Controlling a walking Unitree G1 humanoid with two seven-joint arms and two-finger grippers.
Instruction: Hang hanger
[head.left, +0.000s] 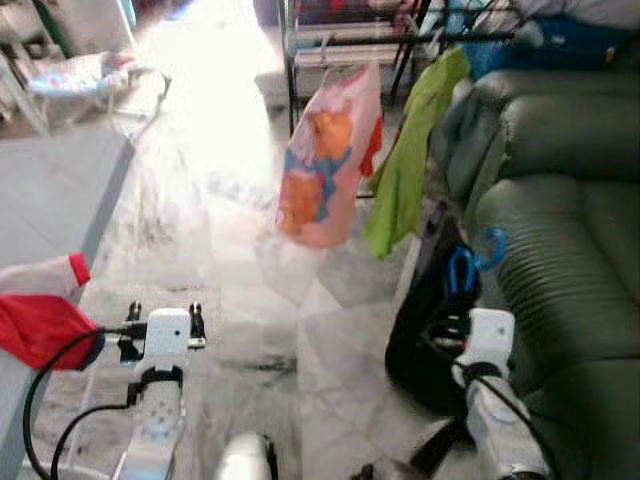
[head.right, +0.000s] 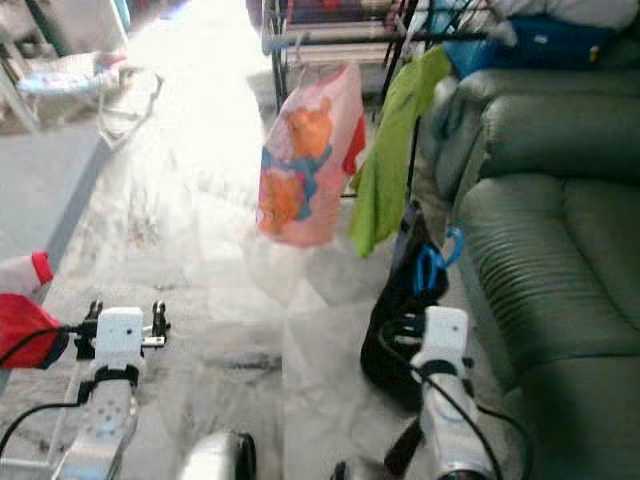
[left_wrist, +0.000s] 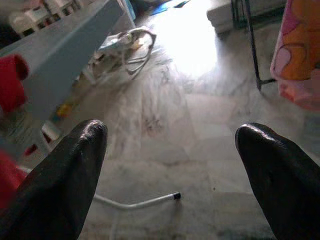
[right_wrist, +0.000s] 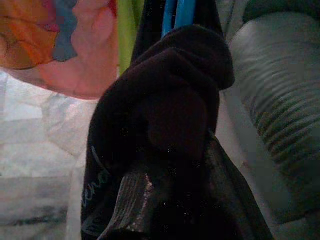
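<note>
Hanger (head.left: 468, 265): blue plastic, carried by the right end effector (head.left: 462, 300) beside the front of the sofa (head.left: 560, 260). Long axis close to vertical; curved hook end (head.left: 495, 245) points up and away from the robot, toward the drying rack. A black garment (head.left: 425, 330) hangs from the hanger, limp and matte, draping down to near the floor.

Right end effector: in the right wrist view the fingers show in front of the black fabric (right_wrist: 165, 130), with two blue hanger bars (right_wrist: 177, 15) rising above it. Cannot tell how far the fingers are closed, though the hanger and garment ride on this end effector.

Left end effector (head.left: 163, 320): fingers (left_wrist: 60, 180) spread wide apart, nothing between them, held over the marble floor (head.left: 250, 300). Black, smooth, glossy rounded tips.

Left of that arm: red cloth (head.left: 40, 325) with a white part, at the near edge of a grey surface (head.left: 50, 195). A thin white rod (left_wrist: 135, 202) lies on the floor below the left end effector.

Floor: pale grey-veined marble tiles, strongly lit and washed out farther off.

Mid-distance: pink garment (head.left: 330, 160) with an orange and blue cartoon print, and beside it a lime-green cloth (head.left: 410, 160), both hanging from the dark metal drying rack (head.left: 350, 40).

Right side: sofa in dark green ribbed leather-like upholstery; blue item (head.left: 570, 40) on its far end.
</note>
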